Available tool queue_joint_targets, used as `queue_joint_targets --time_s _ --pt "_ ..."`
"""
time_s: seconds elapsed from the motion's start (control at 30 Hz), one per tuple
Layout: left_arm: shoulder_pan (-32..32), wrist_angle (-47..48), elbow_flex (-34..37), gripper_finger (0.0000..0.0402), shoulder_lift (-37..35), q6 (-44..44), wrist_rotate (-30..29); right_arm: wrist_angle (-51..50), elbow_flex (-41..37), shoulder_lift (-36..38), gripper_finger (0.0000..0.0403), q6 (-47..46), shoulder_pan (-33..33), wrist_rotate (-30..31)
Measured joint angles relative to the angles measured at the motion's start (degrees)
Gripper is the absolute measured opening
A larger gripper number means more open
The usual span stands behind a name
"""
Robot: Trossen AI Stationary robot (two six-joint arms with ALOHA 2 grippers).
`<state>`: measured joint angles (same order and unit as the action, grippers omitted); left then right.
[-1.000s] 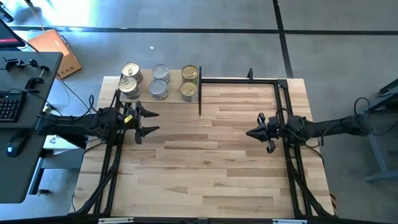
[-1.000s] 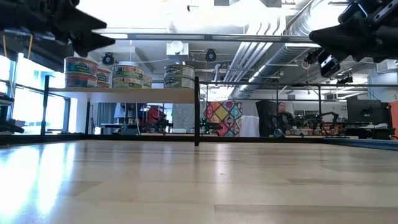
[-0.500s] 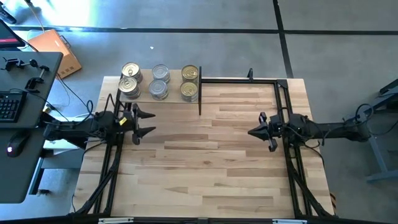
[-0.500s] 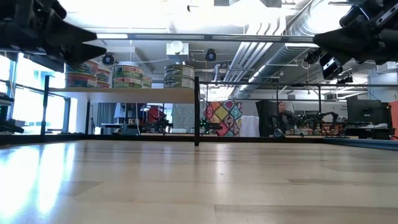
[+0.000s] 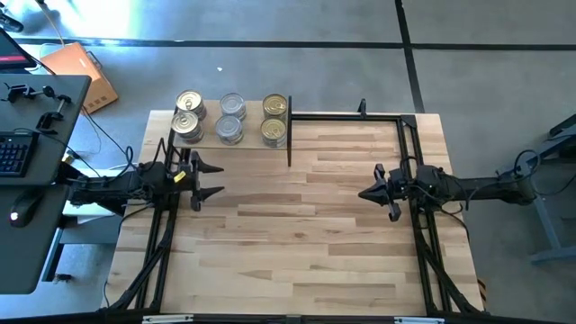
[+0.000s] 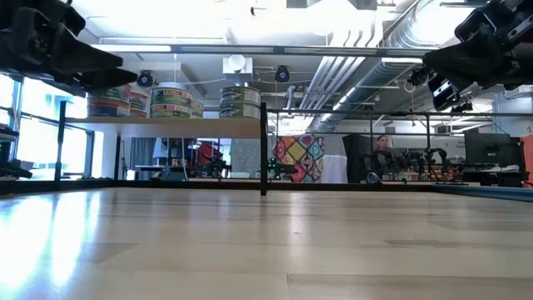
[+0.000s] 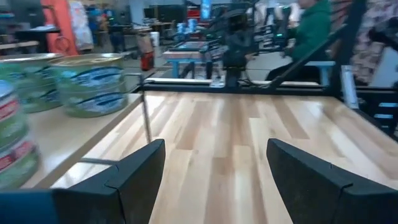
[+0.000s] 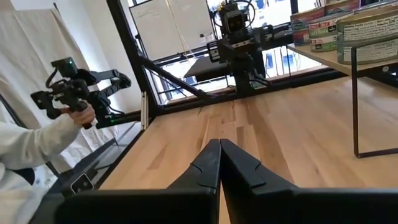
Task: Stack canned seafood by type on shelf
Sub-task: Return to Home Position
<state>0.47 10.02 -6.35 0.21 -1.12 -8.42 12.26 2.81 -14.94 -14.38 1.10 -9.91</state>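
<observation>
My left pincer (image 5: pixel 214 178): fingers apart, nothing between them. It hangs above the left side of the table (image 5: pixel 297 243). My right pincer (image 5: pixel 364 192): fingers pressed together, empty, above the table's right half and pointing toward the left one. Farther back, the shelf (image 6: pixel 166 127) stands at the table's far left corner. The canned seafood (image 5: pixel 231 120) sits on it in three groups of stacks: gold-topped, silver-topped, gold-topped.

No legible text or numbers; print on the tins (image 6: pixel 172 101) on the shelf (image 6: pixel 166 127) too blurred.
</observation>
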Motion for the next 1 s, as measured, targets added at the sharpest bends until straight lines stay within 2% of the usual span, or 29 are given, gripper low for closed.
queue_joint_targets --time_s 0.13,0.23,0.3,0.43,0.5,0.57,0.7,0.87,1.0 --pt "0.0 -0.5 0.0 0.0262 -0.02 0.45 2.68 -0.22 0.0 -0.02 0.0 -0.58 0.0 0.05" --pt "-0.02 -1.15 0.18 0.0228 0.0 0.58 3.6 -0.41 0.0 -0.02 0.0 -0.58 0.0 0.19" --pt "-0.11 -3.74 1.64 0.0192 -0.04 0.62 4.01 -0.46 0.0 -0.04 0.0 -0.58 0.0 0.19" --pt "-0.11 -10.33 5.55 0.0094 0.16 0.41 6.69 -0.44 0.0 -0.04 0.0 -0.58 0.0 0.17" --pt "-0.11 -10.69 5.75 0.0042 0.52 -0.49 9.34 -0.44 0.0 -0.07 0.0 -0.56 0.0 0.18" --pt "-0.13 -10.74 5.75 0.0011 0.48 -1.29 9.7 -0.45 0.0 -0.07 0.0 0.34 0.0 0.09" --pt "-0.11 -10.73 5.75 0.0018 0.5 -3.76 9.69 -1.11 0.02 -0.06 0.0 4.37 -0.02 -1.38" --pt "-0.11 -10.71 5.75 0.0003 0.5 -6.04 9.69 -1.97 0.02 -0.07 0.0 7.92 -0.02 -2.58" --pt "-0.11 -10.69 5.75 0.0006 0.5 -6.65 9.69 -4.17 0.02 -0.06 0.0 9.95 -0.02 -2.57"
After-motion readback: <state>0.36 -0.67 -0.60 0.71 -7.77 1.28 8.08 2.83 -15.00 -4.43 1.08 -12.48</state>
